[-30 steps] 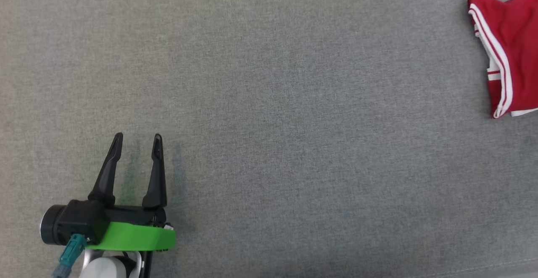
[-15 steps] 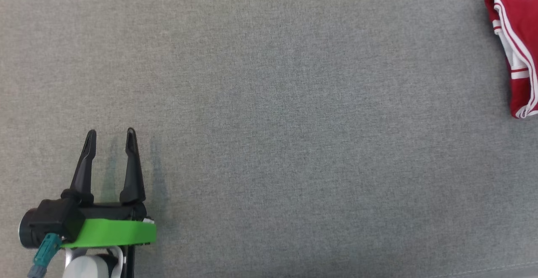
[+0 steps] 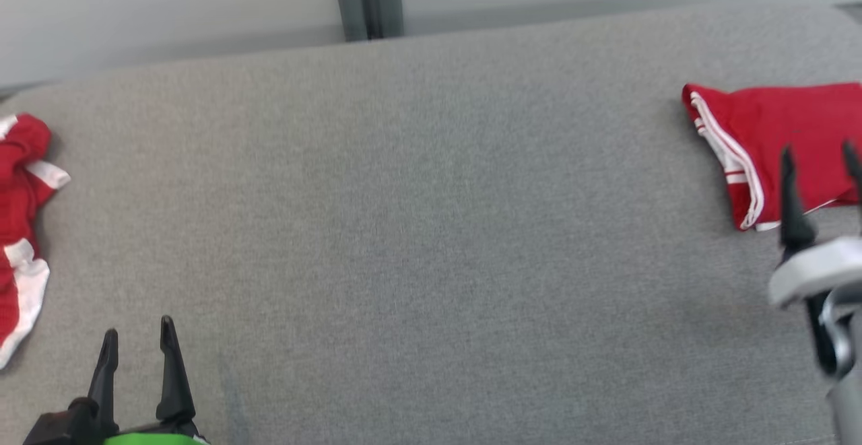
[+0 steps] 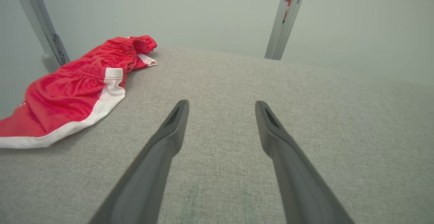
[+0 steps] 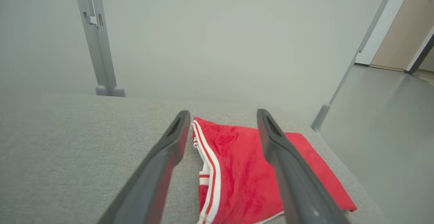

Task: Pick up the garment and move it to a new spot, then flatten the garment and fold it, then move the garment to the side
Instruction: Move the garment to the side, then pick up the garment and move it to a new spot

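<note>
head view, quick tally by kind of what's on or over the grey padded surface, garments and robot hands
red garments: 2 (folded red garment at the right, crumpled red shorts at the left edge)
robot hands: 2 (left hand, right hand, both open, holding nothing)
total: 4

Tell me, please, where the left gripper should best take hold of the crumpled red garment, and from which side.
Probably at the gathered waistband, where the crumpled red garment bunches up off the grey surface; its white hem lies flat. The open left gripper has the garment on its left, so approach from above, moving leftward.
</note>
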### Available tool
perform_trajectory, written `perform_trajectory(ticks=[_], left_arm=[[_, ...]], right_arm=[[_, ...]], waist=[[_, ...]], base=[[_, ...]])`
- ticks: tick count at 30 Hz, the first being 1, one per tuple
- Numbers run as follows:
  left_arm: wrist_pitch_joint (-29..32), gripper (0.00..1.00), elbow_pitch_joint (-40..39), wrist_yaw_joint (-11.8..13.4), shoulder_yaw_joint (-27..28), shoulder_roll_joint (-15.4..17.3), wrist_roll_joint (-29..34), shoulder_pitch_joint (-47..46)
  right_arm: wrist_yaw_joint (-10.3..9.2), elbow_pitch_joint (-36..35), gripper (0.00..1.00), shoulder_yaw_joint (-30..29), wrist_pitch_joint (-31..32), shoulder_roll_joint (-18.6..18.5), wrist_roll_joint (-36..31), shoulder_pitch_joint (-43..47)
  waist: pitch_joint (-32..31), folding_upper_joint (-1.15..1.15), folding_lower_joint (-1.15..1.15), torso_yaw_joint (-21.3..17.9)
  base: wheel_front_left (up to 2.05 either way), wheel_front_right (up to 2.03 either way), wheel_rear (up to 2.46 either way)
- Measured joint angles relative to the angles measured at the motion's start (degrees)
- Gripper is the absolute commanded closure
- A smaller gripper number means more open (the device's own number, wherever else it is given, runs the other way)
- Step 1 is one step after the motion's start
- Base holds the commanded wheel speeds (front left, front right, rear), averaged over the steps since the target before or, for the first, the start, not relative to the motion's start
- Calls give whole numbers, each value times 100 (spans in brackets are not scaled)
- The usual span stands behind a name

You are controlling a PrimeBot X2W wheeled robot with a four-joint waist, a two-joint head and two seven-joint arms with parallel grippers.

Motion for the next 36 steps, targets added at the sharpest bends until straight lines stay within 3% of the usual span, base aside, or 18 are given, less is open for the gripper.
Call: perform_trajectory(ticks=[7,12,36], left_arm=[[0,0,283,1,-96,-2,-63,198],[0,0,436,0,-312,-13,-112,274],[0,0,449,0,-363,-13,-14,287]], right_arm=[[0,-891,0,-7,0,949,-168,1322],[0,-1141,0,180,-1,1211,-258,1900],[-1,-1060,0,243,-1,1432,-354,2171]], waist=[[-697,0,0,-99],[-987,0,0,-154],[-1113,0,0,-39]], base=[[0,0,0],[0,0,0],[0,0,0]])
